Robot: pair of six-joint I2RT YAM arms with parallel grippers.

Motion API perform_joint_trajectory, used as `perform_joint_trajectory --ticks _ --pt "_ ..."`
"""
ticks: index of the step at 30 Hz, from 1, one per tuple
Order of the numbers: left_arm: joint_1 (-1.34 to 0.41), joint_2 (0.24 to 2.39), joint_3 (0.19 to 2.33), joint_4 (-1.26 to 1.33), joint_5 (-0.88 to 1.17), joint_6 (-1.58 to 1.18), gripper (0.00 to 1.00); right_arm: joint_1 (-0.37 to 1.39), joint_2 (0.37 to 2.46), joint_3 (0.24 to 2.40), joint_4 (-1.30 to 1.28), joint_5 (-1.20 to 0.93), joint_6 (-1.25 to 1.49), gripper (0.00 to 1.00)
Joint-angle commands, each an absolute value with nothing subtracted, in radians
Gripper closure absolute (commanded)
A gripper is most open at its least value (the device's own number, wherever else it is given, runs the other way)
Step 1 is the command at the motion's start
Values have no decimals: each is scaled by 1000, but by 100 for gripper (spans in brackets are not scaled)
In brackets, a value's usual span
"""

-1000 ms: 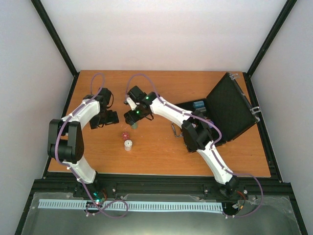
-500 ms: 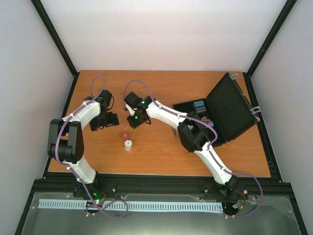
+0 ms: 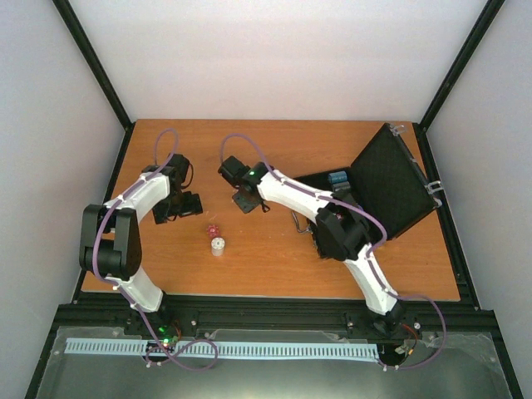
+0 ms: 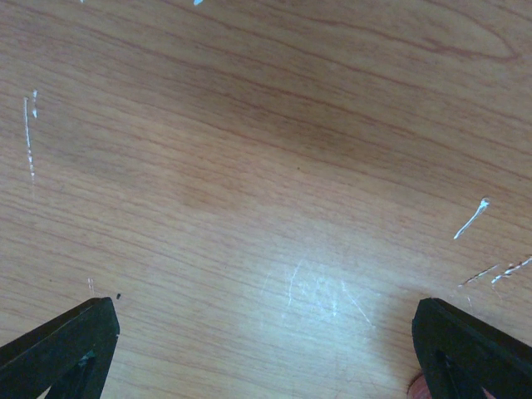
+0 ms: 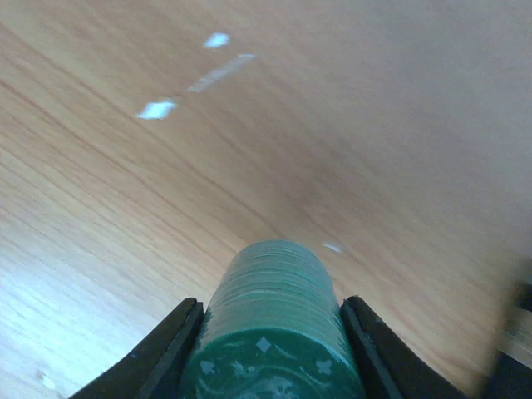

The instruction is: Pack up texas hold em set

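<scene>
In the right wrist view my right gripper [image 5: 273,353] is shut on a stack of green chips [image 5: 274,307], held roughly upright above the wood. From above, that gripper [image 3: 248,203] hangs over the table's middle, left of the open black briefcase [image 3: 391,184]. A blue chip stack [image 3: 337,177] stands inside the case. A white chip stack [image 3: 218,246] and a red one [image 3: 213,229] sit on the table between the arms. My left gripper [image 3: 189,208] stands open just left of the red stack, low over bare wood [image 4: 266,249], with nothing between its fingers [image 4: 71,341].
The briefcase's metal handle [image 3: 296,221] juts toward the table's middle. The lid leans up against the right frame post [image 3: 432,187]. The right arm's elbow [image 3: 337,233] hangs in front of the case. A sliver of red [image 4: 416,387] shows beside the left gripper's right finger.
My right gripper has shut on the green chip stack and carried it a little to the right, toward the briefcase. The left arm has stayed put.
</scene>
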State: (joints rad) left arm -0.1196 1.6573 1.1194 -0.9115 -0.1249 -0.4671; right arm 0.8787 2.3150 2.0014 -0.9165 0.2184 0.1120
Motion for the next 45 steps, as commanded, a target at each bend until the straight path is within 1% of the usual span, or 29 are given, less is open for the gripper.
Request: perform_joint_trajectory --ticks 1,7,14,17,24,32,33,35,36,38,40,41,45 --pt "-118 1630 1116 -887 -113 -462 0 873 2106 1925 -942 513 59 80" --pt "-119 1653 1112 -876 -86 -460 0 787 2007 1766 -957 749 27 80" --pt "-119 1678 1138 -883 -75 -456 0 684 2031 1640 -884 872 -28 81" --pt "-118 1682 1136 -880 -72 -456 0 659 2065 1624 -842 883 -59 82" --pt "-119 1694 1133 -882 -75 -457 0 624 2154 1667 -806 859 -91 82" --pt "-118 1699 1141 -884 -76 -459 0 571 2201 1667 -775 843 -110 82" --pt "-119 1702 1142 -885 -76 -459 0 568 2203 1667 -771 843 -112 79" --pt "-118 1707 1144 -884 -74 -460 0 561 2207 1664 -762 836 -117 66" --pt "-119 1712 1145 -884 -73 -462 0 559 2207 1663 -758 833 -118 58" --pt "-118 1719 1152 -883 -67 -463 0 560 2204 1659 -756 820 -116 36" --pt "-118 1724 1160 -882 -65 -465 0 560 2194 1654 -755 788 -114 23" --pt "-119 1726 1164 -883 -63 -466 0 560 2187 1651 -756 772 -114 18" --pt "-118 1735 1173 -881 -62 -465 0 563 2156 1635 -767 717 -104 9"
